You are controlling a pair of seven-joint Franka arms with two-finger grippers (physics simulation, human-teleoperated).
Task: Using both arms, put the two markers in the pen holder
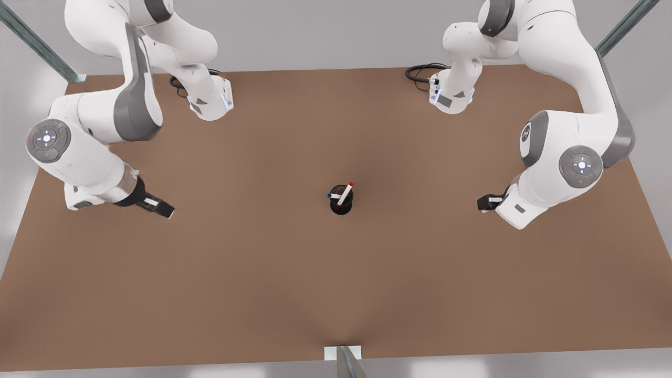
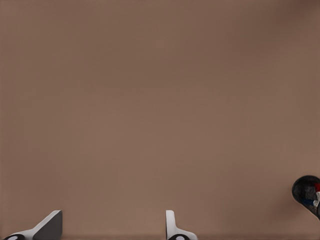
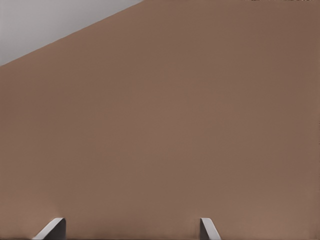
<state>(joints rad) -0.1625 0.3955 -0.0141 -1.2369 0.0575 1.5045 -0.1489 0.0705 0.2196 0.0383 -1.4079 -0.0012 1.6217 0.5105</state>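
Two arms flank the brown desk [image 1: 262, 273], one arm [image 1: 79, 147] at the front view's left and the other arm [image 1: 567, 168] at its right, each well apart from the cup; I cannot match them to sides. Your left claw [image 2: 113, 214] hangs over bare desk, fingers apart and empty, with the cup off to one side. Your right claw [image 3: 131, 220] is spread and empty too, near a desk edge. The black cup [image 1: 342, 202] stands mid-desk, with the red marker [image 1: 345, 195] and blue marker [image 1: 333, 196] leaning inside. The placing looks done, so you likely need only hold both arms clear.
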